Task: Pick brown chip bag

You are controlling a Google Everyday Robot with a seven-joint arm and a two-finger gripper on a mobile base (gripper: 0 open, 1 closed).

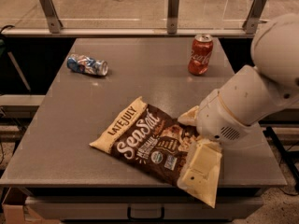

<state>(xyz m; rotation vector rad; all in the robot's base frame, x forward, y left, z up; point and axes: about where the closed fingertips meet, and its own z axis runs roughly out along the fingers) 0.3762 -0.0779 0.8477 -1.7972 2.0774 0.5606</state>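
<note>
The brown chip bag [145,139] lies flat on the grey table [140,83] near the front edge, with "Late July" and "Sea Salt" lettering facing up. Its cream right end hangs slightly past the table's front edge. My gripper [194,141] reaches in from the right on a white arm and is low over the bag's right end. It is open, with one cream finger [188,117] at the bag's far side and the other [202,166] over its near right corner. The fingers cover part of the bag's right end.
A red soda can [200,55] stands upright at the back right of the table. A crushed blue-silver can [88,65] lies on its side at the back left. A railing with metal posts [173,10] runs behind the table.
</note>
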